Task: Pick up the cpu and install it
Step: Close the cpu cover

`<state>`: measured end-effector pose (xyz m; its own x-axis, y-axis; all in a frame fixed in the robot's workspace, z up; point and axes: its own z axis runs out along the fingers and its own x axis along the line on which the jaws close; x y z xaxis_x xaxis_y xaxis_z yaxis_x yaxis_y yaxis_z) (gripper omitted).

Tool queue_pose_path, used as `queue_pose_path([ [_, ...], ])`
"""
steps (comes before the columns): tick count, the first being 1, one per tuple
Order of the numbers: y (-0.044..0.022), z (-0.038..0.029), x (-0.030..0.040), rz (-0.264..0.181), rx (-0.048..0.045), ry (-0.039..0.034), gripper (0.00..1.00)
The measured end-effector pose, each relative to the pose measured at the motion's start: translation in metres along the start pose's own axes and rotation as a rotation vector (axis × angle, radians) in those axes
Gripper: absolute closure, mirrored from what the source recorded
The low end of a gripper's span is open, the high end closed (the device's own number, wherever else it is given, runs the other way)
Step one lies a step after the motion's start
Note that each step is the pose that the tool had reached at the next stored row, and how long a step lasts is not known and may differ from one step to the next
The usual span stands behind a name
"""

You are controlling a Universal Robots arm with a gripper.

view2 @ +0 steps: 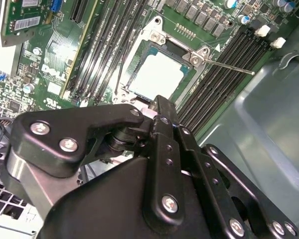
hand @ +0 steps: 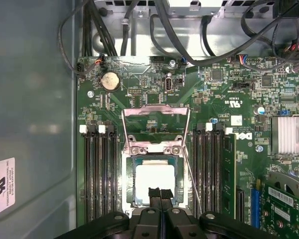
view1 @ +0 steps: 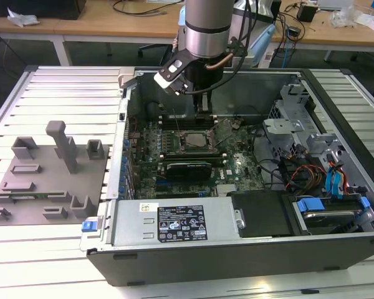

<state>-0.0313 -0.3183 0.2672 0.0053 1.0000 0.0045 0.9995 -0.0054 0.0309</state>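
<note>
Black gripper [hand: 160, 193] linkage sits closest, its two fingers [hand: 153, 194] pressed together with nothing between them, just over the near edge of the one cpu [hand: 154, 180]. The chip lies flat in its single socket [hand: 129, 199]. Beyond, one load plate [hand: 155, 110] stands hinged up — likely to keep the socket open — flanked by two banks of memory slots [hand: 100, 174].

White label [view1: 181, 223] on power supply [view1: 134, 219]: print too small to read. In first wrist view, white sticker [hand: 5, 185] on case wall [hand: 35, 99]: sideways, unreadable. White markings [hand: 235, 120] on motherboard [hand: 139, 79]: unreadable. cpu [hand: 154, 181] top washed pale, nothing legible.
</note>
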Motion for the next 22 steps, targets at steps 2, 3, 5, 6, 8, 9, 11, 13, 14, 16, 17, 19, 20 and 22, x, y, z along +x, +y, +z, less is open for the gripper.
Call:
queue_pose_path([
  [2, 0.0001, -0.0024, 0.0000, 0.000, -0.0001, 0.0001, 0.89],
  [3, 0.0001, -0.0024, 0.0000, 0.000, -0.0002, 0.0003, 0.89],
  [5, 0.0002, -0.0026, 0.0000, 0.000, 0.0000, 0.0000, 0.89],
  [6, 0.0006, -0.0026, 0.0000, 0.000, 0.0001, -0.0001, 0.89],
  [8, 0.0013, -0.0027, 0.0000, 0.000, 0.0001, -0.0001, 0.89],
  [9, 0.0019, -0.0026, 0.0000, 0.000, 0.0001, -0.0001, 0.89],
  [11, 0.0028, -0.0026, 0.0000, 0.000, 0.0001, -0.0001, 0.89],
  [13, 0.0046, -0.0025, 0.0000, 0.000, 0.0000, -0.0001, 0.89],
  [14, 0.0053, -0.0025, 0.0000, 0.000, 0.0001, -0.0001, 0.89],
  [16, 0.0068, -0.0024, 0.0000, 0.000, 0.0000, -0.0001, 0.89],
  [17, 0.0074, -0.0024, 0.0000, 0.000, 0.0000, 0.0000, 0.89],
  [19, 0.0087, -0.0024, 0.0000, 0.000, 0.0000, -0.0001, 0.89],
  [20, 0.0093, -0.0024, 0.0000, 0.000, 0.0000, -0.0001, 0.89],
  [22, 0.0111, -0.0023, 0.0001, 0.000, 0.0000, -0.0001, 0.89],
])
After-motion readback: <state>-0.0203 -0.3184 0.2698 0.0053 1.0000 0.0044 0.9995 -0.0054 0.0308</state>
